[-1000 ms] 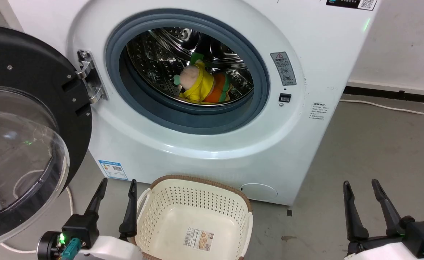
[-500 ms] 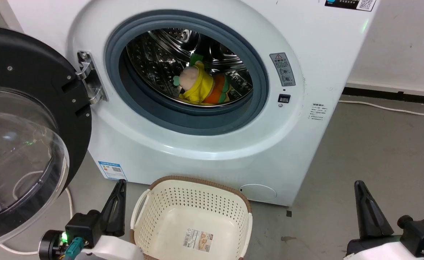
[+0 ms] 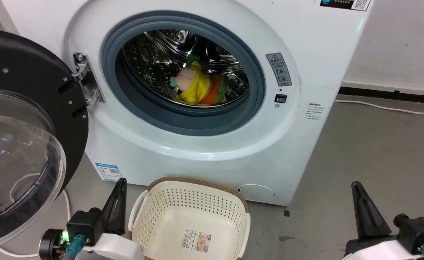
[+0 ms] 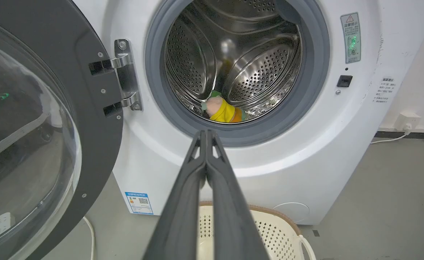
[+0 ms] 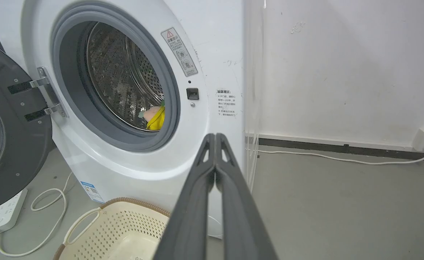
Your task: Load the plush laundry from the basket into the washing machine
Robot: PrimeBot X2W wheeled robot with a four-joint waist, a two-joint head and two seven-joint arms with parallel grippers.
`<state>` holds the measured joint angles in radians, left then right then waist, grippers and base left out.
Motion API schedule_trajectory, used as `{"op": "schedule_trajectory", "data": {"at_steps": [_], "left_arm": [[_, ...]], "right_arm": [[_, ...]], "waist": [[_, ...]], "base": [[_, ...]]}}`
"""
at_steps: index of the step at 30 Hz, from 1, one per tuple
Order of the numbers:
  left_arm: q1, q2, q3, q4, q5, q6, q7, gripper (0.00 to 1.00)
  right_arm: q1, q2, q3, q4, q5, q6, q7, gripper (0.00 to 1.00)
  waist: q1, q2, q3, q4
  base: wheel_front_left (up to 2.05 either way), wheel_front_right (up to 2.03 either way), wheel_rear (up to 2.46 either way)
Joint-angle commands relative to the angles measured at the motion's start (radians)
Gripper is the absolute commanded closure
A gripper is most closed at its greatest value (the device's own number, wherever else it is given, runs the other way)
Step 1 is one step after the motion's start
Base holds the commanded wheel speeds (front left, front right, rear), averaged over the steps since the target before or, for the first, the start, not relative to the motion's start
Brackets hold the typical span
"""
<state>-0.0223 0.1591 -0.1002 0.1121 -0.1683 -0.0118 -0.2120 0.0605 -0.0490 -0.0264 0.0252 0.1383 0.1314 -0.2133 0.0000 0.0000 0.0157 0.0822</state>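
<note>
Flanking the basket [image 3: 183,202], left gripper [image 3: 120,185] and right gripper [image 3: 357,187] hang pinched tight; plush laundry [image 3: 197,87] lies in the washing machine [image 3: 197,151].

Head cam looks down at washing machine [image 3: 197,155] and basket [image 3: 197,181] from close; L wrist cam faces drum [image 3: 154,61] head-on, R wrist cam obliquely.

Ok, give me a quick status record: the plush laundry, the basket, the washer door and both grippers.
laundry: peach-pink and orange figure lies in the steel drum
basket: on the floor in front of the washing machine; no laundry in it, label sticker on its bottom
door: open, swung left
left gripper: shut, holding nothing, left of the basket
right gripper: shut, holding nothing, above the floor
loading: looks done
</note>
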Motion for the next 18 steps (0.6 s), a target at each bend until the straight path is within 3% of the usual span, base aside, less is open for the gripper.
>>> {"op": "schedule_trajectory", "data": {"at_steps": [1,18], "left_arm": [[0.004,-0.007,0.006,-0.007,0.009,0.002,0.004,1.0],[0.007,-0.024,0.022,-0.024,0.036,0.004,0.039,1.0]], "right_arm": [[-0.01,0.0,0.002,-0.004,-0.008,0.0,0.004,1.0],[-0.018,0.0,0.006,-0.007,-0.03,0.0,0.039,1.0]], "waist": [[0.0,0.0,0.0,-0.001],[0.0,0.0,-0.003,-0.014]], "base": [[0.0,0.0,0.0],[0.0,0.0,0.0]]}}
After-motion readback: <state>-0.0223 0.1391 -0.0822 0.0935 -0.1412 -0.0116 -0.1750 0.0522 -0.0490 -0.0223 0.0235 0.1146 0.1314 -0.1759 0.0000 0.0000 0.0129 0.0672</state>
